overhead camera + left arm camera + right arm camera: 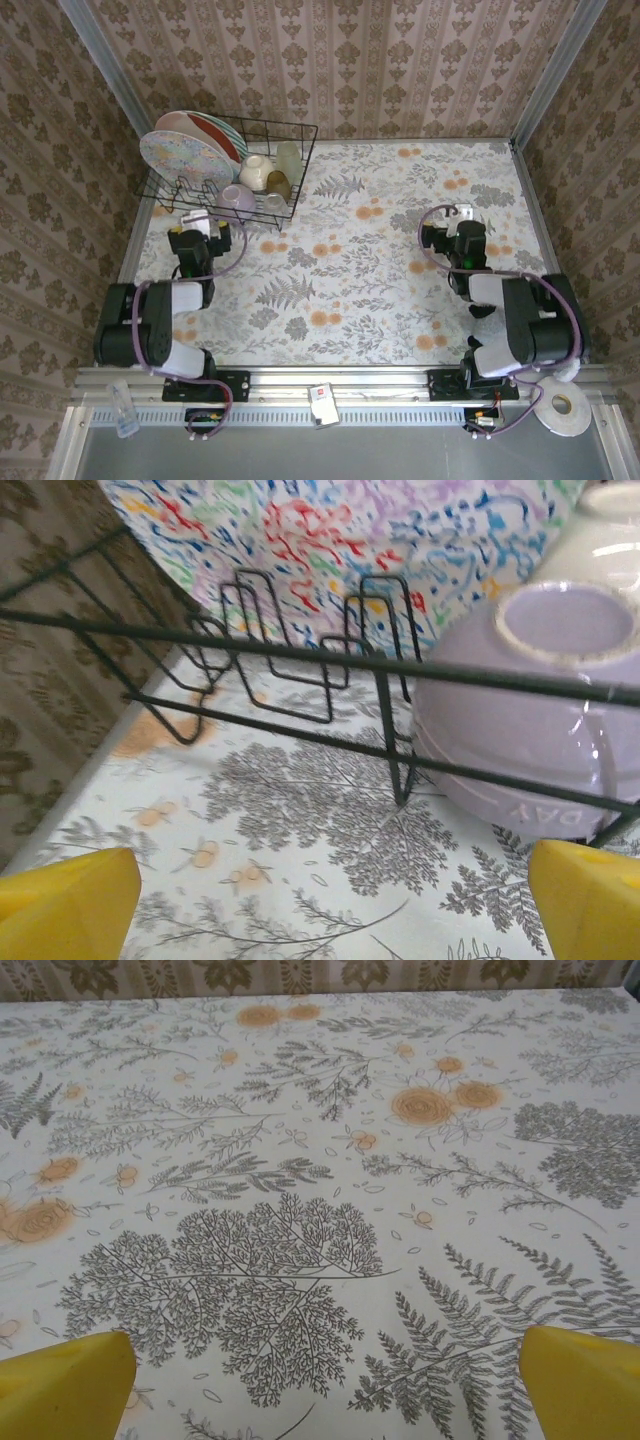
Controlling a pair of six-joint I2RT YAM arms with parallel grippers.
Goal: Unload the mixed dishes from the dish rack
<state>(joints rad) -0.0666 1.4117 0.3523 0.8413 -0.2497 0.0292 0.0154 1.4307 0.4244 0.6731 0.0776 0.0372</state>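
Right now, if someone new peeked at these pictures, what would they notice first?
Probably the black dish rack in the table's far left corner, crammed with upright plates, a lavender bowl and little cups. Up close in the left wrist view, the squiggly rainbow plate stands behind the wires. The flowery tablecloth is busy too.

Blk wire rack (290, 135); lavender bowl (530, 710); floral plate (183, 158).

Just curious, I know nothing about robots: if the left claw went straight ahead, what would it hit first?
Most likely the dish rack: its near wire side crosses just ahead of the open left gripper. The lavender bowl and floral plate sit behind those wires.
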